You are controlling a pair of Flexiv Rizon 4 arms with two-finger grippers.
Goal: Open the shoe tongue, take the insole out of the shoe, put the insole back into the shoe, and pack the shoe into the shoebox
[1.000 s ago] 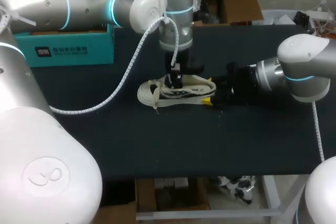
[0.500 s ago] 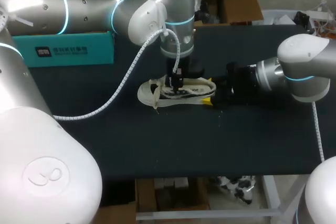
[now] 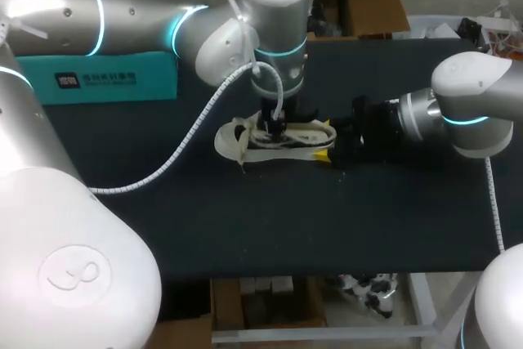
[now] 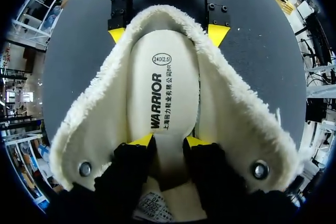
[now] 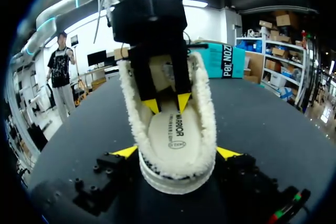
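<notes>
Left gripper (image 4: 169,141) has dropped into the fleece-lined shoe (image 4: 231,114), tips slightly parted on the insole (image 4: 163,77), while right gripper (image 5: 177,152) clamps the heel, so insole pull looks next.

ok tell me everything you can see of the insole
The insole is a smooth cream pad with dark print and an oval stamp near its heel end. It lies flat inside the shoe, ringed by fleecy lining. The left gripper has its yellow tips on the front part, partly hiding it.
</notes>
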